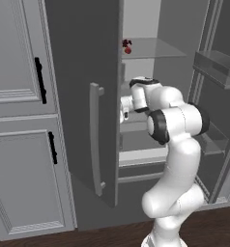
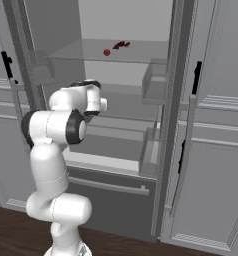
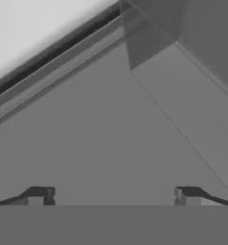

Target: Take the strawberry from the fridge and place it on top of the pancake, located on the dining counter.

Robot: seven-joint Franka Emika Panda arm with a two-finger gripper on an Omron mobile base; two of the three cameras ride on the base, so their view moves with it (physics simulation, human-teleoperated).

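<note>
White arm (image 1: pixel 177 116) folds into the fridge (image 2: pixel 126 100), end effector (image 3: pixel 113 196) spread wide, below the strawberry (image 1: pixel 128 49).

The tiny red strawberry (image 1: pixel 128 49) (image 2: pixel 107 52) lies on an upper clear glass shelf inside the tall dark grey fridge (image 1: pixel 83 72) (image 2: pixel 183 60), whose doors stand open.

No readable text or labels, as far as these views show.

My views were evenly, flatly lit, soft and low in detail, grey-toned, without glare or hard shadows.
</note>
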